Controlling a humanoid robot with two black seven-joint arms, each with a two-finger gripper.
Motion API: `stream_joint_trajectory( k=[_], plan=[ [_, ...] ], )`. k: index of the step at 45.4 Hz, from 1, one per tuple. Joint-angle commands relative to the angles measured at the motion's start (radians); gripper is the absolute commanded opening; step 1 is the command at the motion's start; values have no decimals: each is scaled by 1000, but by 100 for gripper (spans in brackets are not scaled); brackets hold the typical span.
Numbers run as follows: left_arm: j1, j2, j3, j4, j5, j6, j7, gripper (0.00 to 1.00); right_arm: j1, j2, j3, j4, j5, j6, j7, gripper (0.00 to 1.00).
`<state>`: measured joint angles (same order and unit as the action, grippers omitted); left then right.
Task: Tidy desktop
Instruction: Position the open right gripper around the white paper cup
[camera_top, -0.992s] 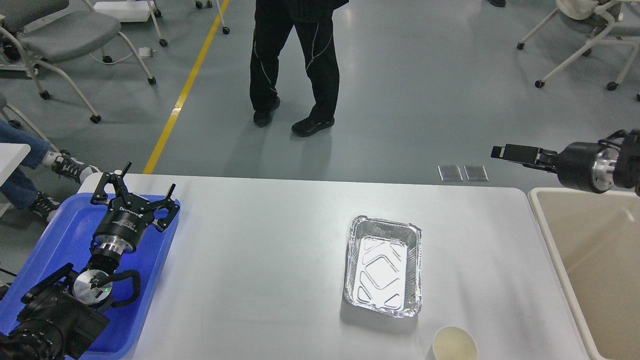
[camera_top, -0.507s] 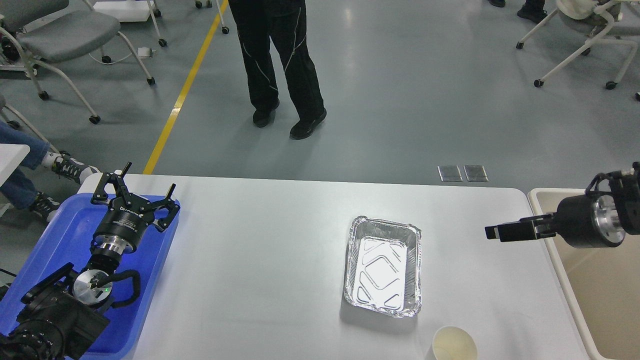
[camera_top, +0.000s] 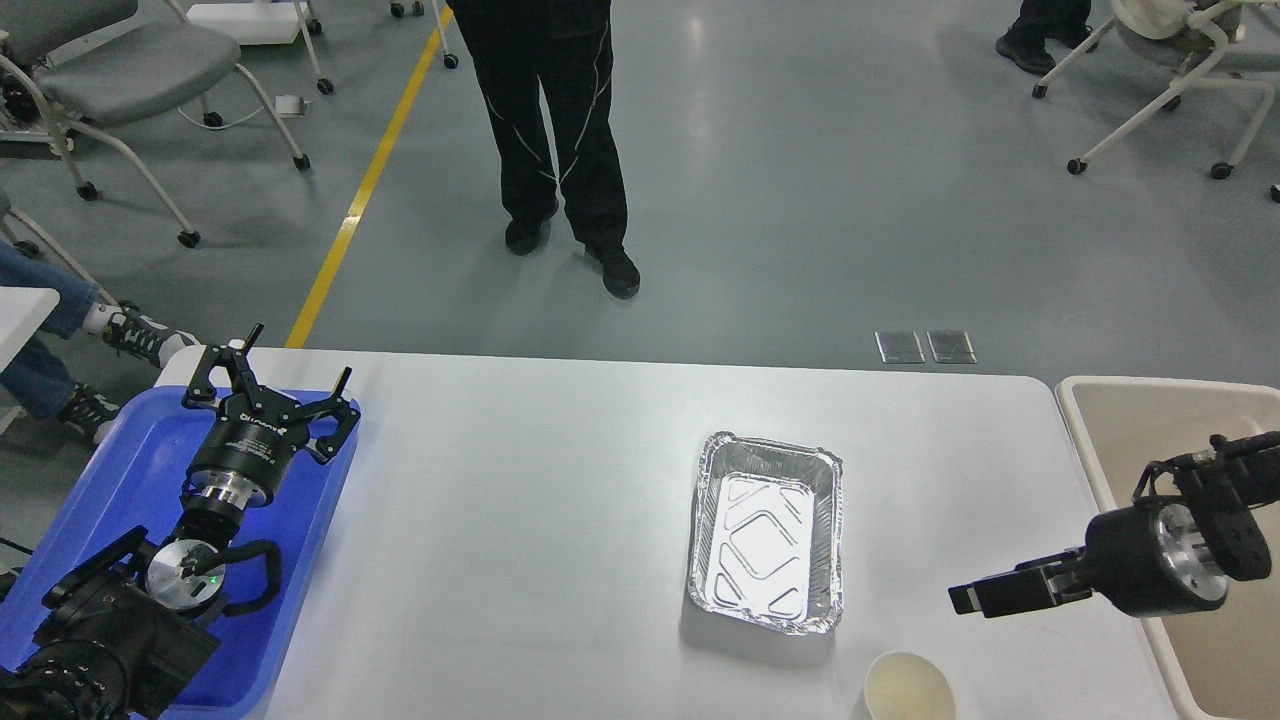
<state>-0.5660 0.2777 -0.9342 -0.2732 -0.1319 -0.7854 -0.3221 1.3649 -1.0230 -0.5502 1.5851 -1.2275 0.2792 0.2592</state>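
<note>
Left arm (camera_top: 150, 580), lower left of frame: matte black housings, a bright silver wrist ring, a round grey disc with a small green light, and a black cable looping beside it. Its gripper (camera_top: 275, 385) has a black cylindrical body with faint white lettering and thin black linkage fingers. Right arm (camera_top: 1170, 555), lower right: black barrel, polished silver end face with screws, black cable, blocky dark gripper (camera_top: 985, 598).

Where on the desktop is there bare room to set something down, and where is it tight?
The widest free patch of the desktop lies between the blue tray and the foil tray. A bare strip runs behind the foil tray to the far edge. The near right corner is crowded: paper cup, right tool, with the beige bin alongside.
</note>
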Motion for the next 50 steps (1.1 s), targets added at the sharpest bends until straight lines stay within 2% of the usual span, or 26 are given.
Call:
stream_joint_trajectory(
  k=[1, 13, 33, 50],
  plan=[
    [0, 0, 0, 0, 0, 0, 0, 100, -92, 40, -4, 7, 36, -8, -31, 100],
    [0, 0, 0, 0, 0, 0, 0, 100, -190, 64, 84, 3, 36, -8, -31, 100],
    [0, 0, 0, 0, 0, 0, 0, 100, -401, 169, 230, -145, 33, -11, -31, 100],
    [0, 0, 0, 0, 0, 0, 0, 100, -469, 199, 242, -198, 20, -52, -31, 100]
  ],
)
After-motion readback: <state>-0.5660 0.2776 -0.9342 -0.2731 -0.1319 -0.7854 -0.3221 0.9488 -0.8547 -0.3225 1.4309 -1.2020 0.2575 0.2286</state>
